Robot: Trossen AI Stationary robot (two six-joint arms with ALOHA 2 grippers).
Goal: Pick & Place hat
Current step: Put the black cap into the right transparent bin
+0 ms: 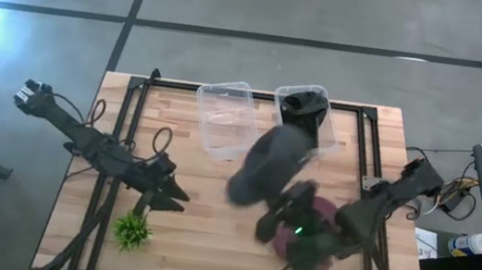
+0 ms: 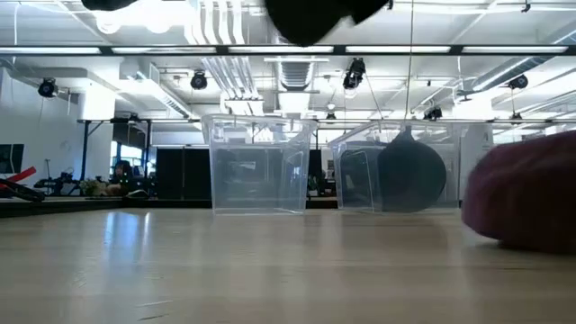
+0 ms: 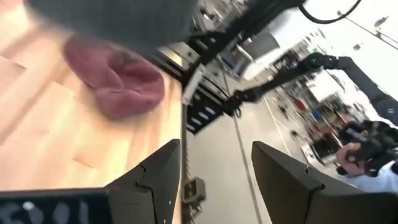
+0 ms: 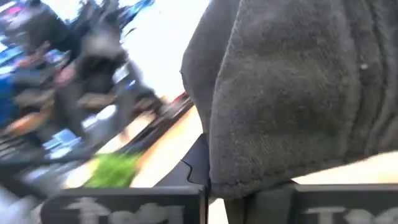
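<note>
A grey hat (image 1: 270, 162) is lifted high over the table's middle, held by my right gripper (image 1: 280, 205); it fills the right wrist view (image 4: 298, 81) and shows at the top of the low view (image 2: 310, 18). A maroon hat (image 1: 324, 211) lies on the table under the right arm, also in the low view (image 2: 531, 202) and the left wrist view (image 3: 121, 81). My left gripper (image 1: 179, 197) is open over the table's left half, beside a green plant (image 1: 130, 230), touching nothing. My right gripper (image 4: 242, 186) is shut on the grey hat's edge (image 4: 249, 177), pinched between the two fingers. The cloth itself covers one finger, so the layers cannot be told. The hat is lifted clear of the table and reaches from the fingers toward the far containers.
Two clear containers stand at the far edge: the left one (image 1: 224, 119) holds nothing that shows, the right one (image 1: 330, 133) holds a dark hat (image 2: 409, 175). Bare wood lies between the plant and the maroon hat along the near edge.
</note>
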